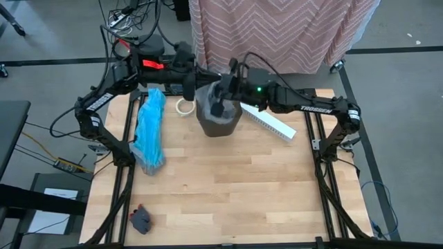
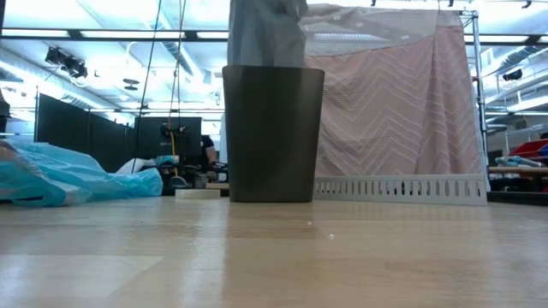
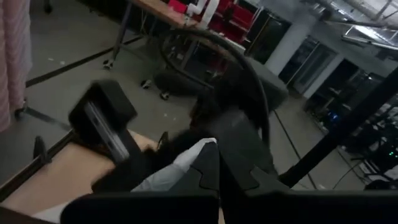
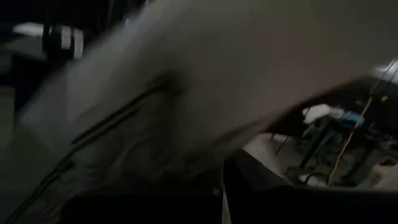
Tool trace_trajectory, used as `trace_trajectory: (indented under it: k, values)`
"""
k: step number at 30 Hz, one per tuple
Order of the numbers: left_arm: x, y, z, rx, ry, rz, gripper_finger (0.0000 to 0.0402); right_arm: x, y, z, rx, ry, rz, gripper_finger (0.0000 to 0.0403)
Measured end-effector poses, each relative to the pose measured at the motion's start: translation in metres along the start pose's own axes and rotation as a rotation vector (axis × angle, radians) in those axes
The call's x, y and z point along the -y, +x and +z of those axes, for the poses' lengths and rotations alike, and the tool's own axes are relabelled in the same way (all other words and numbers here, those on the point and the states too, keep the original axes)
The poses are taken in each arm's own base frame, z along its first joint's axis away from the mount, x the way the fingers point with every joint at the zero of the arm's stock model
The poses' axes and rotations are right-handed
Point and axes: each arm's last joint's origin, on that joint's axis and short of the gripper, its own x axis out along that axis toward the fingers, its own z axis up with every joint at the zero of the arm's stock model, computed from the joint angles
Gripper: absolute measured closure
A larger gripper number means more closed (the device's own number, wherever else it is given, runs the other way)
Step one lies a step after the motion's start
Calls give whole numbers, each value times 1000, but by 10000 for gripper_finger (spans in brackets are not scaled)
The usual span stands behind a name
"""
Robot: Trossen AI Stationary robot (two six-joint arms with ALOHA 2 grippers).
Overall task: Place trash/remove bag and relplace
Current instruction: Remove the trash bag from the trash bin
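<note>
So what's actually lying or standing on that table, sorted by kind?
Bins: 1, dark bin with grey bag rising from it
Bags: 2, grey bag plus blue bag
Tape rings: 1
Long white boxes: 1
Dark crumpled lumps: 1
Total: 6

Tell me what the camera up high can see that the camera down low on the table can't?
Only the high view shows both arms meeting over the bin, the left gripper, the right gripper, and a small dark object near the table's front edge. Both views show grey bag plastic rising out of the bin's top. Both show the dark bin, the blue bag, the long white box and the pink curtain.
</note>
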Motion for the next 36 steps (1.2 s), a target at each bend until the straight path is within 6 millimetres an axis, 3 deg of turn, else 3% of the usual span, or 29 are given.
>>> trace_trajectory:
  k: [7, 13, 18, 21, 26, 36]
  values:
    - [-12, -10, 7, 8, -44, 18, 401, -15, 5, -19, -139, -42, 69, 403]
    - [-11, -43, 26, 113, -40, 40, 401, -21, 7, -31, -231, -85, 126, 403]
    - [-14, -59, 25, 87, -27, 93, 401, -10, 2, -26, -236, -201, 42, 403]
    - [-17, -66, 20, 41, -25, 153, 401, 6, -8, -9, -162, -193, -28, 403]
    - [-25, -57, 12, -12, -22, 203, 401, 20, -29, 23, 8, -162, -72, 403]
    - [-29, -36, 12, 35, -68, 107, 401, 13, -25, 16, -24, -170, -43, 403]
